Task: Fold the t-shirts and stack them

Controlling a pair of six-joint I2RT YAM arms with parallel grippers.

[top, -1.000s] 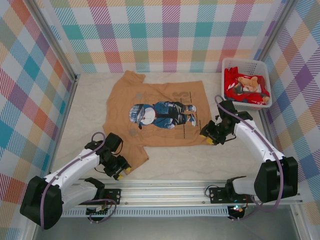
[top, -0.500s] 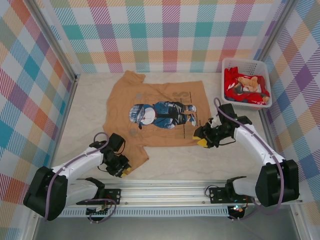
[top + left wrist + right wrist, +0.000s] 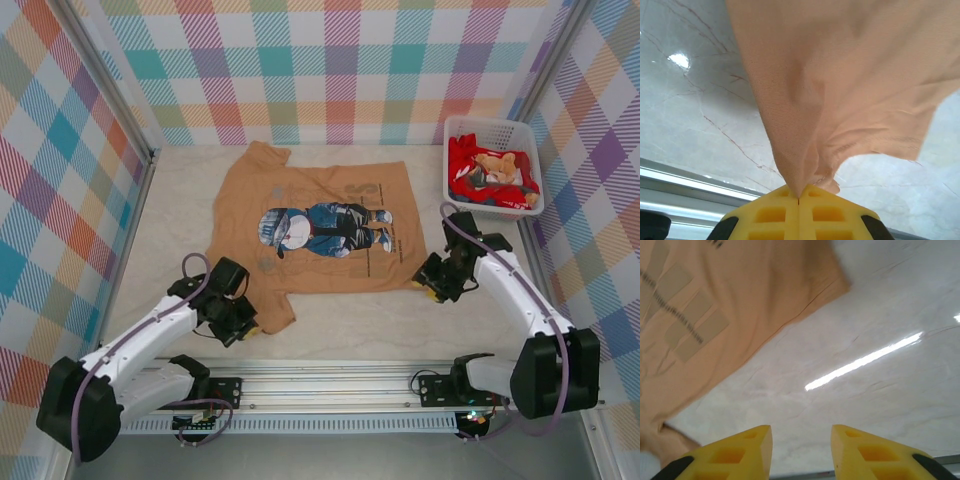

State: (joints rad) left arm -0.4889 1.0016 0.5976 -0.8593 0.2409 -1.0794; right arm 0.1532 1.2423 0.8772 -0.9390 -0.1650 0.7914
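A tan-brown t-shirt (image 3: 315, 225) with a blue-and-white cartoon figure lies spread flat on the marble table. My left gripper (image 3: 243, 328) is shut on its near-left sleeve; in the left wrist view the tan cloth (image 3: 840, 90) rises from between the closed yellow fingers (image 3: 775, 212). My right gripper (image 3: 427, 282) hovers just off the shirt's near-right corner, open, with bare table between its fingers (image 3: 740, 452). That corner of the shirt (image 3: 730, 305) lies ahead and slightly to the right in the right wrist view. A red t-shirt (image 3: 470, 180) sits bunched in the basket.
A white lattice basket (image 3: 497, 130) stands at the back right, holding the red cloth with a teddy bear (image 3: 495, 168) printed on it. A metal rail (image 3: 340, 385) runs along the near edge. Plaid walls close in the left, back and right sides.
The left gripper has closed on the near-left sleeve and lifted it slightly. The right gripper slid toward the shirt's corner, then drew back to the right, off the cloth.
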